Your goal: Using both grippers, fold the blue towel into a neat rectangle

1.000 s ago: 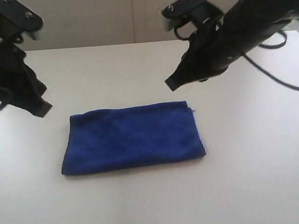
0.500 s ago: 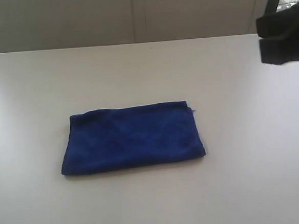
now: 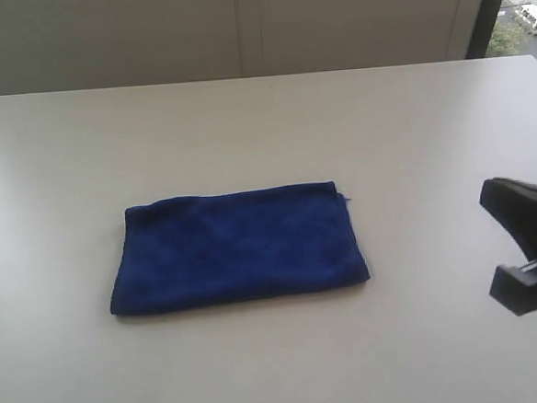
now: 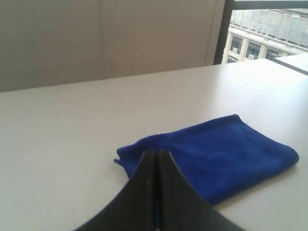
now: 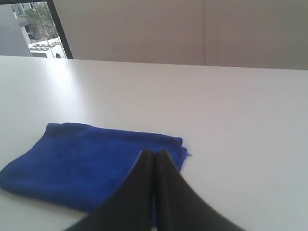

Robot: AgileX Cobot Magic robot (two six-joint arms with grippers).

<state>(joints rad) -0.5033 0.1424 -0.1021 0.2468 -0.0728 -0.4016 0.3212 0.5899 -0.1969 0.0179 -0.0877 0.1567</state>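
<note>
Deep royal-blue fuzzy towel [image 3: 238, 247] lies flat as a folded rectangle on the white counter [image 3: 263, 119], slightly left of centre in the exterior frame. A small thread tail shows at its upper right corner. Left gripper [image 4: 156, 153]: black jaws clenched together, grasping nothing. Right gripper [image 5: 154, 153]: likewise clenched, empty.

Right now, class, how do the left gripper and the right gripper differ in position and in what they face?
The right gripper shows at the exterior view's right edge; the left gripper is outside that view. The left gripper faces the blue towel's left end, the right gripper its right end. Shared: black jaws shut, empty, off the towel.
</note>
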